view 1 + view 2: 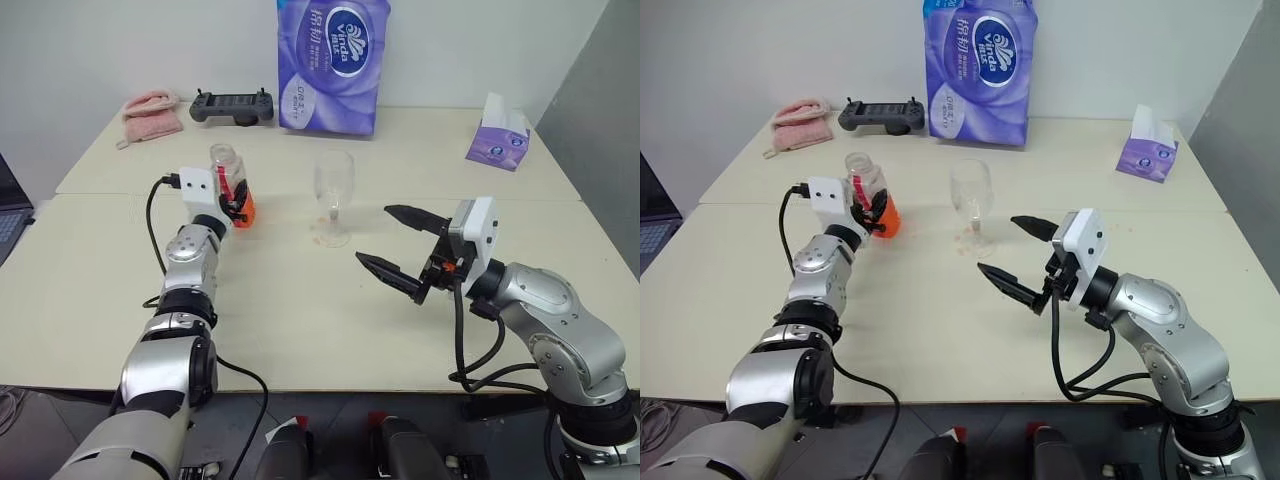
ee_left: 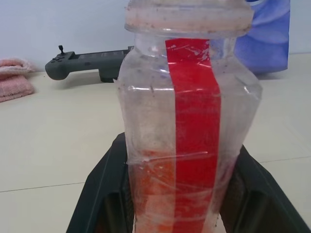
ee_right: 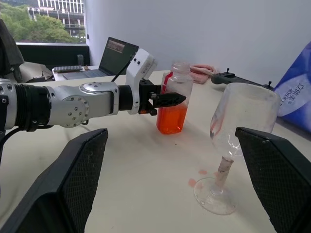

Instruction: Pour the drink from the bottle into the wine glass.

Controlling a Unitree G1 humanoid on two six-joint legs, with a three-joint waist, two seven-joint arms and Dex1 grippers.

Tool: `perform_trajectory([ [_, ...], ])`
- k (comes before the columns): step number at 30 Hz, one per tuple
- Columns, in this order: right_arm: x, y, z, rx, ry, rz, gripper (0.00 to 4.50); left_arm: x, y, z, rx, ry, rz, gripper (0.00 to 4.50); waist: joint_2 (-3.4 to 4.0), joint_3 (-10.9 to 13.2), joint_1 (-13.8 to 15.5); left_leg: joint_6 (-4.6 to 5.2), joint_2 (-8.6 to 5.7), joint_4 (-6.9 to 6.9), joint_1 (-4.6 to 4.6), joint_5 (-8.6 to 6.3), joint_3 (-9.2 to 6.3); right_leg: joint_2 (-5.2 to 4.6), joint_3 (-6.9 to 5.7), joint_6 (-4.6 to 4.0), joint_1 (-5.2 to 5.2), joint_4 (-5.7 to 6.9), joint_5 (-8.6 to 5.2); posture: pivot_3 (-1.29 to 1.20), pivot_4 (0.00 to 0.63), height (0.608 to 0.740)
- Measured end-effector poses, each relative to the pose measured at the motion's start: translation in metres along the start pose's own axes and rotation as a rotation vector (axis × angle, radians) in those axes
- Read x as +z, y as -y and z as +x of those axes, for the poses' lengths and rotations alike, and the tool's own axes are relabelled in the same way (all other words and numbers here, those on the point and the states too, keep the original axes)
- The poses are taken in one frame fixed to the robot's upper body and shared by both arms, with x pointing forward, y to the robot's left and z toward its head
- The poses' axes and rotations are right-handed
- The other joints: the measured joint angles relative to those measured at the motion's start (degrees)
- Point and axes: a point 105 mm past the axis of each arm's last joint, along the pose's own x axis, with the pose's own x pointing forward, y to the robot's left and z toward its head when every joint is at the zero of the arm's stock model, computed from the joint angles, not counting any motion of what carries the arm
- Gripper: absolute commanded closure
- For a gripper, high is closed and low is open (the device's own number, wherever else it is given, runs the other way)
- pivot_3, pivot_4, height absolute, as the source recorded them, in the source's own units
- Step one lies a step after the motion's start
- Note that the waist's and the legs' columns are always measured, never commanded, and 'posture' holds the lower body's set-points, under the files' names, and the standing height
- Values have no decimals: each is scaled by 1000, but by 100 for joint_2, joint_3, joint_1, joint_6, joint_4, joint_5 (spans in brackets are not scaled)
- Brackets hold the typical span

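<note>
Cream counter (image 1: pixel 300 320) carries the bottle (image 1: pixel 229 180), upright, clamped low between the left gripper (image 1: pixel 238 207) fingers (image 3: pixel 170 98), orange-red drink (image 3: pixel 171 119) inside. Right gripper (image 1: pixel 400 245) fingers (image 1: pixel 390 272) gape empty, the wine glass (image 1: pixel 333 195) just beyond them.

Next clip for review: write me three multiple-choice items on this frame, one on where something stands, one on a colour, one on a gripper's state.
1. Where does the clear stemmed wine glass stand?
A. between the two grippers
B. beside the pink folded cloth
C. on the purple tissue pack

2. What colour is the drink in the small clear plastic bottle?
A. green
B. orange-red
C. dark blue

3. How is the left gripper?
A. wide open over the glass
B. shut on the bottle
C. flat on the table, holding nothing

Answers: 1 A, the head views show the glass between the bottle-side arm and the open right gripper. 2 B, the liquid fills the bottle's lower part. 3 B, black fingers press both sides of the bottle.
</note>
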Motion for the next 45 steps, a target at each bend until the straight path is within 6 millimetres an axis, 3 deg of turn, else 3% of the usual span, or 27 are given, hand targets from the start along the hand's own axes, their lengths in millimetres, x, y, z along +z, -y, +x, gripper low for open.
perform_trajectory([
  [5, 1, 5, -2, -38, 1, 5, 0, 7, 2, 4, -30, -4, 78, 2748, -3, 2, -1, -1, -1, 2, -7, 0, -4, 0, -5, 0, -3, 1, 0, 0, 150, 740],
  [8, 9, 11, 1, -67, 28, -2, 0, 32, 12, 14, -91, 38, 173, 2748, -5, 3, 1, -1, -3, 9, -19, 1, -7, 0, -10, 0, -10, 3, 0, 0, 150, 740],
  [12, 23, 14, 7, -76, 82, -10, 0, 81, 36, 27, -201, 154, 314, 2748, -5, 3, 2, -1, -3, 7, -20, 1, -8, 0, -13, 0, -10, 0, 0, 0, 150, 740],
  [15, 20, 18, 7, -96, 75, 2, 0, 98, 50, 28, -279, 198, 423, 2748, -5, 3, -4, -1, -3, 7, -18, 1, -4, 0, -8, 0, -11, 2, 0, 0, 150, 740],
  [22, 22, 24, 10, -117, 78, -6, 0, 92, 72, 25, -426, 190, 572, 2748, -5, 3, -54, -1, -1, 6, -24, 1, -1, 2, -4, 0, -23, 5, 0, 0, 150, 740],
  [34, 18, 28, 12, -142, 74, -2, 0, 114, 84, 22, -510, 261, 910, 2748, -5, 3, -57, 0, -2, 6, -30, 1, 8, 2, 6, 0, -35, 10, 0, 0, 150, 740],
  [45, 18, 29, 12, -152, 78, -16, 0, 113, 88, 26, -530, 259, 1116, 2748, -5, 3, -59, 1, -3, 6, -31, 1, 13, 3, 11, 0, -39, 12, 0, 0, 150, 740],
])
